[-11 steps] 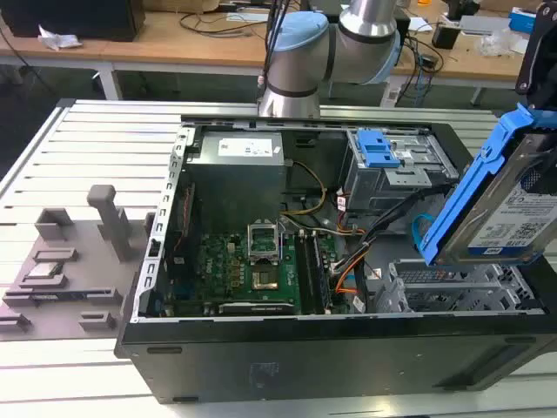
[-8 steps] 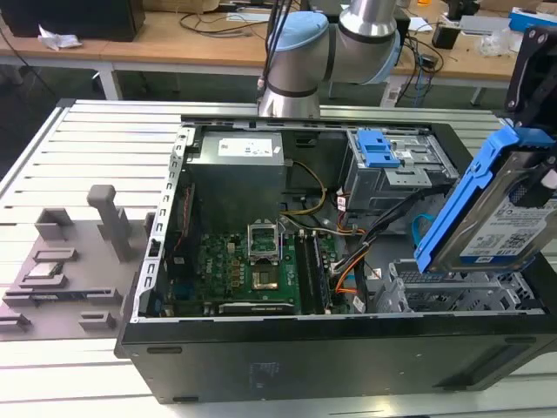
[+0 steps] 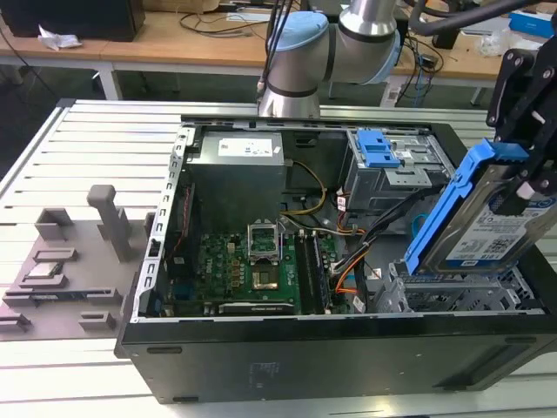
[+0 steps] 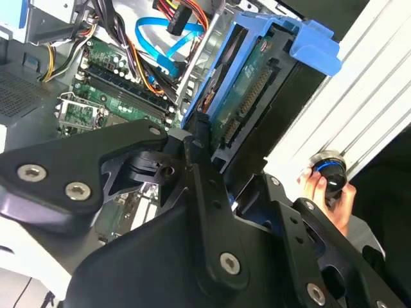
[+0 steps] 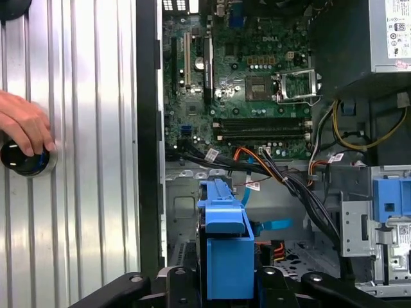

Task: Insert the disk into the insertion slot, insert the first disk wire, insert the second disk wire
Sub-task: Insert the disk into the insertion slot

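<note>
The disk point(image 3: 494, 228), a silver drive with a white label in a bright blue carrier, hangs tilted on edge above the right end of the open computer case. My gripper point(image 3: 526, 185) is shut on it from above. In the second wrist view its green circuit underside point(image 4: 247, 83) faces the camera, with a black finger point(image 4: 199, 138) against the carrier. Just below it lies the insertion slot point(image 3: 452, 296), a low bay of perforated silver metal. The first disk wire point(image 3: 348, 259), orange, red and black, lies loose beside the bay. The second disk wire point(image 4: 164, 48), flat and blue, curls nearby.
A taller grey cage with a blue latch point(image 3: 379, 148) stands behind the bay. The motherboard point(image 3: 252, 270) and power supply point(image 3: 239, 165) fill the case's middle. Thick black cables point(image 5: 302, 192) cross toward the bay. A person's hand point(image 5: 26, 125) rests on a round black knob point(image 5: 24, 162) on the ribbed table.
</note>
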Motion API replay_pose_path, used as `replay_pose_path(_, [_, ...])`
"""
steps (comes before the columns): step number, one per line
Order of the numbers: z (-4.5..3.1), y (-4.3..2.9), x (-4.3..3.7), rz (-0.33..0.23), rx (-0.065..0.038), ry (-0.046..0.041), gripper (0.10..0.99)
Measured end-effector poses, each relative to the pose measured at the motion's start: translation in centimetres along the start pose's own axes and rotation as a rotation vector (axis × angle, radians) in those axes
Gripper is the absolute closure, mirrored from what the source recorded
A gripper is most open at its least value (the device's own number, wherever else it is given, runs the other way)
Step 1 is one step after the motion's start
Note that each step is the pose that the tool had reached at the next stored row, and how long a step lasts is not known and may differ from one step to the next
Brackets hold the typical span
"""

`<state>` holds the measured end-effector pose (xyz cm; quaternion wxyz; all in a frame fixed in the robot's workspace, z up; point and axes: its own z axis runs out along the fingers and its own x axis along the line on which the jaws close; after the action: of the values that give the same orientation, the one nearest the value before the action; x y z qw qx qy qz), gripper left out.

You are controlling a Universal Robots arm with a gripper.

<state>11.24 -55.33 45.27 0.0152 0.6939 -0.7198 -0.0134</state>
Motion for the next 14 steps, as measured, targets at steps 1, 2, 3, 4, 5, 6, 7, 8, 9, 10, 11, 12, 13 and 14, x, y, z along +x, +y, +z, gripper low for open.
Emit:
replay_pose_path(1, [0.19, -0.01, -0.03, 0.001, 0.0, -0.0002, 0.722])
replay_pose_path(2, [0.33, -0.01, -0.04, 0.001, 0.0, -0.0002, 0.722])
replay_pose_path(3, [0.48, -0.03, -0.05, 0.001, 0.0, -0.0001, 0.722])
replay_pose_path(4, [0.59, -0.05, -0.05, 0.001, 0.0, 0.0, 0.722])
replay_pose_path(5, [0.83, -0.08, -0.06, 0.001, 0.0, 0.0, 0.722])
replay_pose_path(6, [1.04, -0.1, -0.09, 0.001, 0.0, -0.0001, 0.722])
replay_pose_path(7, [1.2, -0.11, -0.17, 0.001, 0.0, -0.001, 0.722])
replay_pose_path(8, [1.29, -0.11, -0.22, 0.001, 0.0, -0.0019, 0.722])
replay_pose_path(9, [1.4, -0.11, -0.22, 0.001, 0.0, -0.0019, 0.722])
replay_pose_path(10, [1.58, -0.12, -0.23, 0.001, 0.0, -0.0019, 0.722])
replay_pose_path(11, [1.85, -0.13, -0.23, 0.001, 0.0, -0.0019, 0.722])
replay_pose_path(12, [2.39, -0.15, -0.23, 0.001, 0.0, -0.0019, 0.722])
replay_pose_path(13, [2.92, -0.17, -0.23, 0.001, 0.0, -0.0019, 0.722])
replay_pose_path(14, [3.25, -0.18, -0.23, 0.001, 0.0, -0.002, 0.722])
